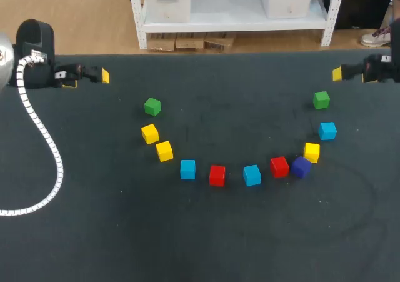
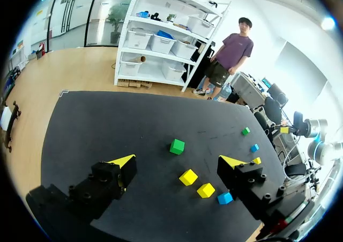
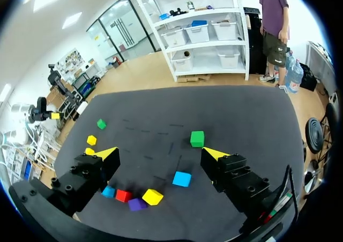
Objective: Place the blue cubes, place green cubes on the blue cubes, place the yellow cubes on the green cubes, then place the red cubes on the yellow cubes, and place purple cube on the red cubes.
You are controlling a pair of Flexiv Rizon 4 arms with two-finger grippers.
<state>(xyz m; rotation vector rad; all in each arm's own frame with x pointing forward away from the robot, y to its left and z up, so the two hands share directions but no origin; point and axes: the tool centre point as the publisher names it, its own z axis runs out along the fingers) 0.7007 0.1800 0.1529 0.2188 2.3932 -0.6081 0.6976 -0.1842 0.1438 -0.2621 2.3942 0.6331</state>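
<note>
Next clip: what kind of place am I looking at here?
Probably a robotics lab bench: a dark-covered table, the left end effector and right end effector at its far corners, and coloured cubes in an arc.

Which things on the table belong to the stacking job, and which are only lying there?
Job: three blue cubes; two green cubes; three yellow cubes; two red cubes; one purple cube.
Lying about: nothing.
</note>
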